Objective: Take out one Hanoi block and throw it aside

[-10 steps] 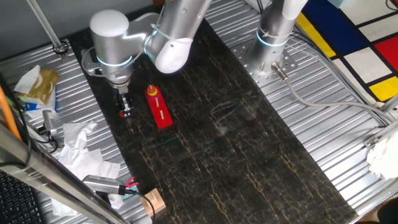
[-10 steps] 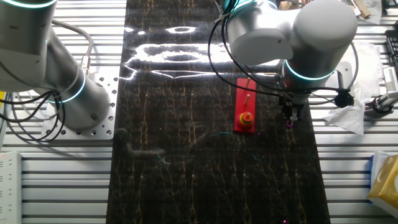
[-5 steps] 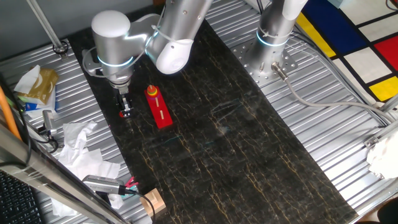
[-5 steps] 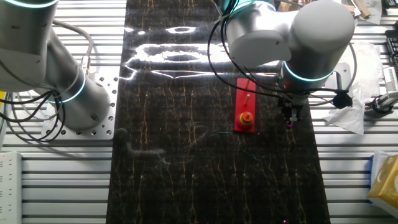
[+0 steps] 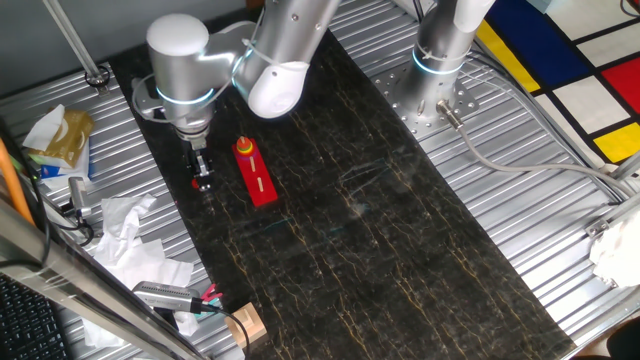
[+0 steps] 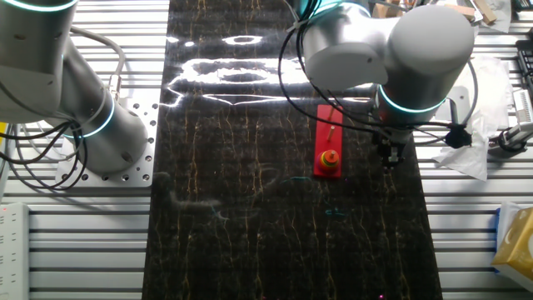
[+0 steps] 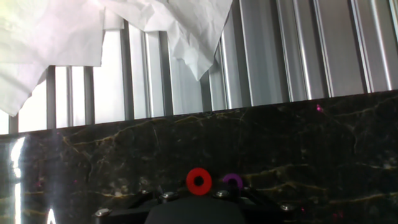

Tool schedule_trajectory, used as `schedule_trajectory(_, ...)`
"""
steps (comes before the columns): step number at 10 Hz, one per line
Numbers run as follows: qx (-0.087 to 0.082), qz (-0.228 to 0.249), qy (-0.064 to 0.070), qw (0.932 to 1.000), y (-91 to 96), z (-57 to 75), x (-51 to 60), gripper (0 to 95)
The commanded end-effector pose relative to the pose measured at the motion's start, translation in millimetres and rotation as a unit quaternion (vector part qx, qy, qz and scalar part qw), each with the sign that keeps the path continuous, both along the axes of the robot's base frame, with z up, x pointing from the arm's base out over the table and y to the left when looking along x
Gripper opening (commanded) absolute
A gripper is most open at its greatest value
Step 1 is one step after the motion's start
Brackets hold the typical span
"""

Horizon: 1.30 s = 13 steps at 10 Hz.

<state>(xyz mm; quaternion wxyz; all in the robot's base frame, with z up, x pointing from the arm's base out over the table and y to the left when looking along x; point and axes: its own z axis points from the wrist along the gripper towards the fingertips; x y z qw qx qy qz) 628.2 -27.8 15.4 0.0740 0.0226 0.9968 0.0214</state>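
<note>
In one fixed view, the silver arm's black two-finger gripper (image 5: 203, 180) is pointing straight down at the dark marble-patterned bench (image 5: 380, 230), near its edge, with the tiny round red Hanoi block (image 5: 203, 183) showing right at the fingertips; from here I cannot tell whether the fingers are clenching it or the block is lying on the bench beneath them. Just beside the gripper, the long red bar with wooden pegs is lying flat, carrying a small red and yellow stack at one end, apart from the fingers. Crumpled white paper (image 5: 125, 235) is sitting on the ribbed metal beyond the bench edge. In the other fixed view, the gripper (image 6: 389, 157) is hanging beside the red bar (image 6: 328, 140), close to the bench's edge; the block itself is too small to make out here, and the finger spacing is hidden. In the hand view, the red Hanoi block (image 7: 198, 181) is appearing as a ring with a dark hole, sitting just above the gripper's body at the bottom of the frame, with a small purple ring (image 7: 232, 182) just beside it, both over the dark bench (image 7: 311, 143). White paper (image 7: 93, 31) is draping over the metal slats beyond.
</note>
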Motion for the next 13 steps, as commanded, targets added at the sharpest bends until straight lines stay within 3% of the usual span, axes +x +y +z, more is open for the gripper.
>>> schedule_trajectory(1, -0.027, 0.037, 0.04, 0.9982, 2.3, 8.6, 1.0, 38.0)
schedule_trajectory(2, -0.04, 0.05, 0.059, 0.9962, 4.2, 15.2, 1.5, 38.0)
schedule_trajectory(3, -0.056, 0.063, 0.075, 0.9936, 7.1, 25.5, 1.2, 19.0)
schedule_trajectory(4, -0.074, 0.079, 0.082, 0.9907, 9.8, 34.8, 0.3, 0.0)
schedule_trajectory(6, -0.081, 0.082, 0.082, 0.9899, 16.0, 50.8, 0.0, 0.0)
schedule_trajectory(8, -0.081, 0.074, 0.073, 0.9913, 20.0, 62.5, -1.1, 0.0)
schedule_trajectory(13, -0.075, 0.071, 0.061, 0.9928, 7.3, 72.6, -5.3, 0.0)
